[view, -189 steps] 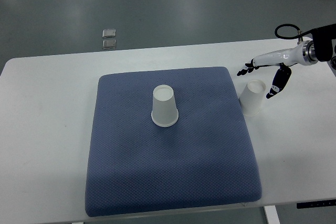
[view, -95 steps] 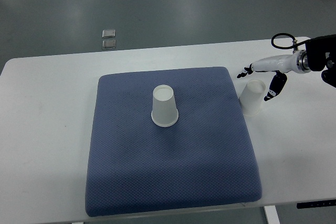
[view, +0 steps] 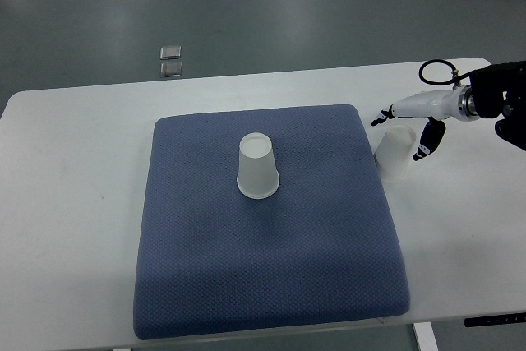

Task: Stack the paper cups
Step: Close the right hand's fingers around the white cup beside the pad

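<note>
Our right hand [view: 408, 125] hovers spread over the desk cup, gripping nothing. From the left: one upturned paper cup [view: 257, 167] sits mid blue mat [view: 246, 285]; another [view: 394, 154] stands on the white desk [view: 74, 203] just beside the mat. Both look light and crushable, so we'd grip the sidewalls gently.

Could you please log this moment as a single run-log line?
right hand: open, fingers straddling cup on table, no grasp | second cup: upside down on blue mat | left hand: out of view | cups unstacked
</note>
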`<move>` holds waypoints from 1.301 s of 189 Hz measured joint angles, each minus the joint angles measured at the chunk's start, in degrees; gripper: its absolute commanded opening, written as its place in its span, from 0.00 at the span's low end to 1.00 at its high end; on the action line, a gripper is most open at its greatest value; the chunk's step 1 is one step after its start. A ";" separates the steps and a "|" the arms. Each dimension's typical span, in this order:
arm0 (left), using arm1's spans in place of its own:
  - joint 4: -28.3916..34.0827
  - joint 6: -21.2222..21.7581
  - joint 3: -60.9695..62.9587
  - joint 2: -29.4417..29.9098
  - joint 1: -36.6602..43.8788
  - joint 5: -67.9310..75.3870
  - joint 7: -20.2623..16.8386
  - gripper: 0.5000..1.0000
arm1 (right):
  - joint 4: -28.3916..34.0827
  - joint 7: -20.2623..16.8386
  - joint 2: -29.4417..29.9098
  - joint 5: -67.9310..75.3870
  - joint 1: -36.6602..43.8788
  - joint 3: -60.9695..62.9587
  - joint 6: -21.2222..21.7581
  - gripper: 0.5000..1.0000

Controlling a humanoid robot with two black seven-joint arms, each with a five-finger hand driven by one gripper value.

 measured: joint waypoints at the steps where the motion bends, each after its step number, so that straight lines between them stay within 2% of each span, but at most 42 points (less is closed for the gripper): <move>1: 0.00 0.00 0.00 0.00 0.00 0.00 0.00 1.00 | 0.00 0.00 0.01 0.00 -0.03 0.00 0.00 0.82; 58: -0.01 0.00 0.00 0.00 0.00 0.00 0.00 1.00 | 0.07 0.00 1.33 0.04 -0.76 -0.01 -0.24 0.79; 82: -0.01 0.00 0.00 0.00 0.00 0.00 0.00 1.00 | 0.05 0.00 1.66 -0.01 -1.06 0.03 -0.83 0.73; 91: -0.01 0.00 0.00 0.00 0.00 0.00 0.00 1.00 | 0.02 0.00 1.75 -0.04 -1.14 0.03 -0.92 0.66; 122: -0.01 0.00 0.00 0.00 0.00 0.00 0.00 1.00 | -0.04 -0.04 1.80 -0.26 -1.17 -0.07 -0.98 0.50; 135: -0.01 0.00 0.00 0.00 0.00 0.00 0.00 1.00 | -0.18 -0.04 1.80 -0.39 -1.17 -0.15 -0.98 0.38; 171: 0.03 0.00 0.00 0.00 0.00 0.00 0.00 1.00 | -0.46 0.02 1.80 -0.54 -1.11 -0.19 -0.99 0.25; 246: 0.01 0.00 0.00 0.00 0.00 0.01 0.00 1.00 | -0.33 0.24 1.71 -0.40 0.27 -0.19 -0.74 0.25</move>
